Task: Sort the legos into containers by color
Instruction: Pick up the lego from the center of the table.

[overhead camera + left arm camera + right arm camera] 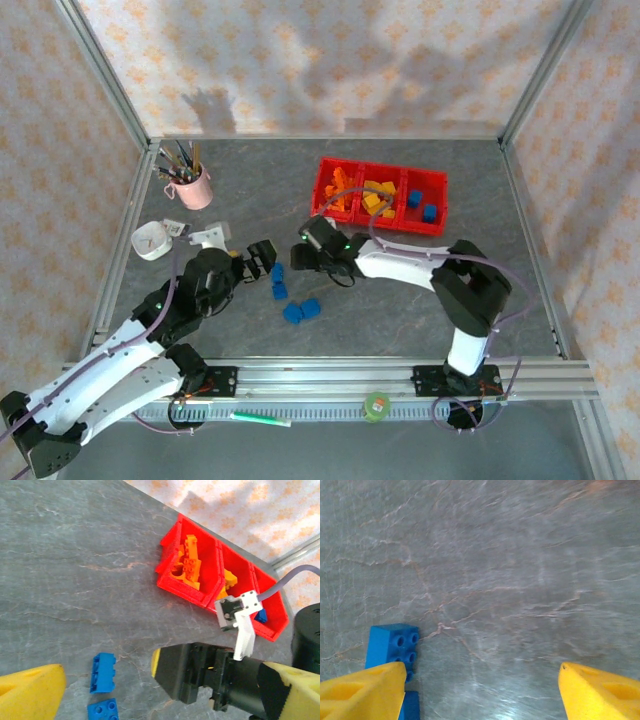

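1. Grippers first, from the top view: we see the left gripper and the right gripper facing each other near the middle of the table, close but apart. One blue lego lies on the table just below the gap between them, and three other blue bricks lie nearer the arm bases. The red containers sit farther back and to the right, with orange pieces in the left bin, yellow in the middle and blue in the right. A pink cup and a white round object stand at the left.
2. From the left wrist, we find the left gripper's fingers at the two bottom corners, spread wide and gripping nothing. The right gripper's black body shows between them. Two blue bricks lie beside the lower-left finger, and the containers stand beyond.
3. From the right wrist, we find the right gripper's fingers open less wide and empty. The blue lego lies just beside the lower-left finger, partly hidden by it, with bare table across the gap.
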Motion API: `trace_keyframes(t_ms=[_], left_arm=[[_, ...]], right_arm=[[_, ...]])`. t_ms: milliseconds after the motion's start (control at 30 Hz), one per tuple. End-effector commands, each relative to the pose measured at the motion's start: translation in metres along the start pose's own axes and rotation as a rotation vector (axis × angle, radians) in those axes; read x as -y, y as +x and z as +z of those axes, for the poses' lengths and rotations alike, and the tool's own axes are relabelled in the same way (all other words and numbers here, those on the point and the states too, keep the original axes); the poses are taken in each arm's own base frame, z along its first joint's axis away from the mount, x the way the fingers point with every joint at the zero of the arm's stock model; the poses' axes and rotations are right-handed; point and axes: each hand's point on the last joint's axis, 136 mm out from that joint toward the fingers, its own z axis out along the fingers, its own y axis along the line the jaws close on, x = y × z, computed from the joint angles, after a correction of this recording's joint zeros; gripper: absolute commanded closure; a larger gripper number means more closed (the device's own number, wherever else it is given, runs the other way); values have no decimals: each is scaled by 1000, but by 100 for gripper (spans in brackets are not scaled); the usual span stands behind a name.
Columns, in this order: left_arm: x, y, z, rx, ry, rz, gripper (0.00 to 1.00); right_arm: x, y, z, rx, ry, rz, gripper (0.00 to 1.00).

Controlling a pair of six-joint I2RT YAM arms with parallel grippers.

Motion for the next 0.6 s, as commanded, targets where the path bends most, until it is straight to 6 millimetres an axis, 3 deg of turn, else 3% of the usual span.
trace_keyframes(t_ms=[0, 333, 567], left_arm=[[-24, -5, -9, 43, -89, -29, 1], [-39, -12, -22, 94, -127, -59, 1], [-42, -11, -23, 102, -123, -72, 1]], right_arm=[[-23, -10, 6, 25, -28, -4, 19], [-63, 11, 32, -40, -53, -100, 16], [-70, 19, 55, -76, -24, -107, 25]])
